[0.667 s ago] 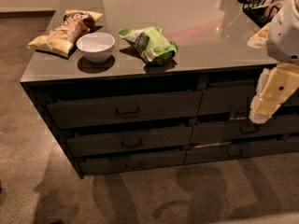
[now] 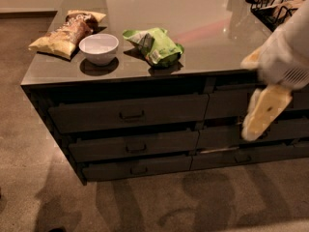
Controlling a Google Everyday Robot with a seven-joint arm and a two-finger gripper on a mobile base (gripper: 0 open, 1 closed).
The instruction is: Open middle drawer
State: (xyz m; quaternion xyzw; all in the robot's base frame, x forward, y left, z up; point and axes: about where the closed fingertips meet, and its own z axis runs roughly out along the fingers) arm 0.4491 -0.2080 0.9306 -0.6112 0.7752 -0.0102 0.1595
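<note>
The dark counter point(image 2: 159, 23) has a left column of three wide dark drawers. The middle drawer point(image 2: 133, 146) sits between the taller top drawer point(image 2: 128, 112) and the thin bottom drawer point(image 2: 137, 168). It has a small bar handle point(image 2: 135, 149) at its centre and its front looks shut. My gripper point(image 2: 263, 112), cream-coloured under a white wrist, hangs at the right in front of the right column of drawers point(image 2: 227, 134). It is well to the right of the middle drawer's handle and does not touch it.
On the counter top are a white bowl point(image 2: 99, 47), a brown and yellow snack bag point(image 2: 67, 33) and a green snack bag point(image 2: 154, 45). A black wire basket point(image 2: 277, 4) stands at the back right. Brown carpet floor point(image 2: 145, 202) lies in front.
My gripper has moved a little down and to the left in front of the right drawers. The drawers and the things on the counter have not moved.
</note>
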